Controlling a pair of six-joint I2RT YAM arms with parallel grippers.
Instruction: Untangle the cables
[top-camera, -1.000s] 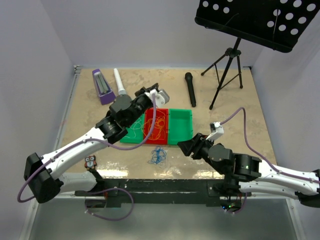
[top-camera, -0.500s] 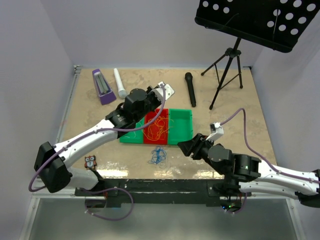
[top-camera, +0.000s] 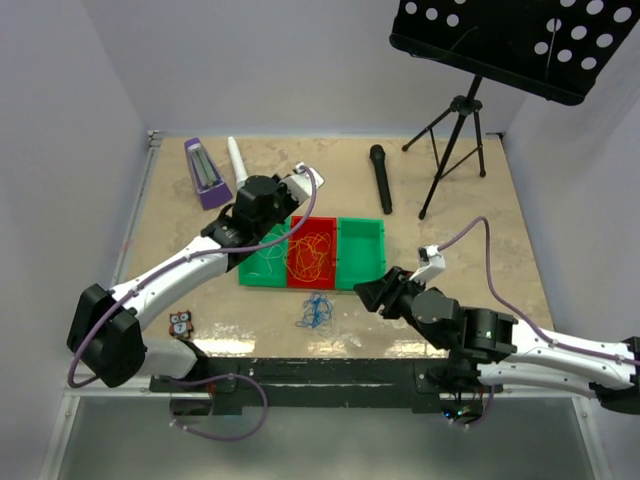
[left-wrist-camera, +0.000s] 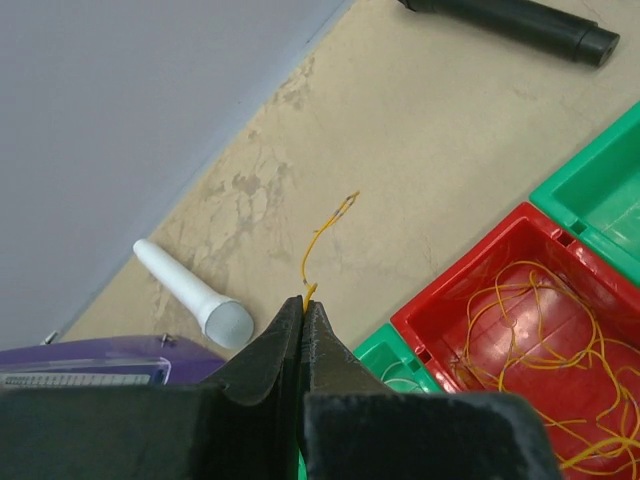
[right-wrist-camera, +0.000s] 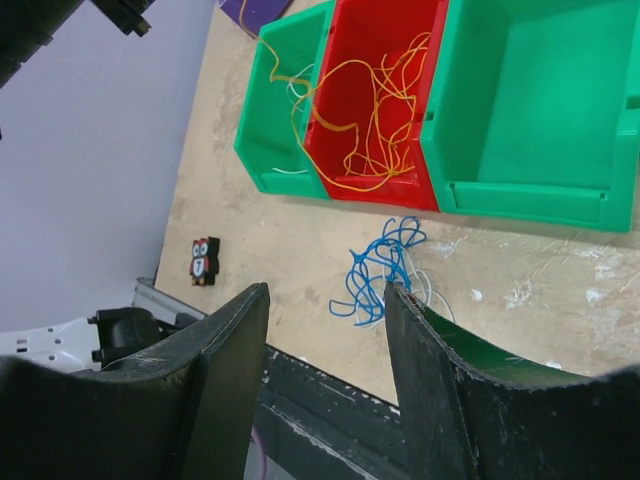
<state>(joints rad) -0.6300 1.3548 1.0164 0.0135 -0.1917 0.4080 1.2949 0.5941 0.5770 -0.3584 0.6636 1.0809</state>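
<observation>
Two hands: left hand (left-wrist-camera: 303, 303) pinched shut on orange cable (left-wrist-camera: 322, 228) from red bin (left-wrist-camera: 450, 270); right hand (right-wrist-camera: 325, 300) half open, empty, above blue cable (right-wrist-camera: 375, 275).

The left arm (top-camera: 170, 275) stretches long and high from its base, wrist turned rightward. The left tool (left-wrist-camera: 304, 300) is pressed tight together, nipping a thin orange-yellow cable (left-wrist-camera: 318, 238) at its tips. The right arm (top-camera: 520, 345) lies low and folded along the near edge. The right tool (right-wrist-camera: 325, 300) is half open, gripping nothing.
</observation>
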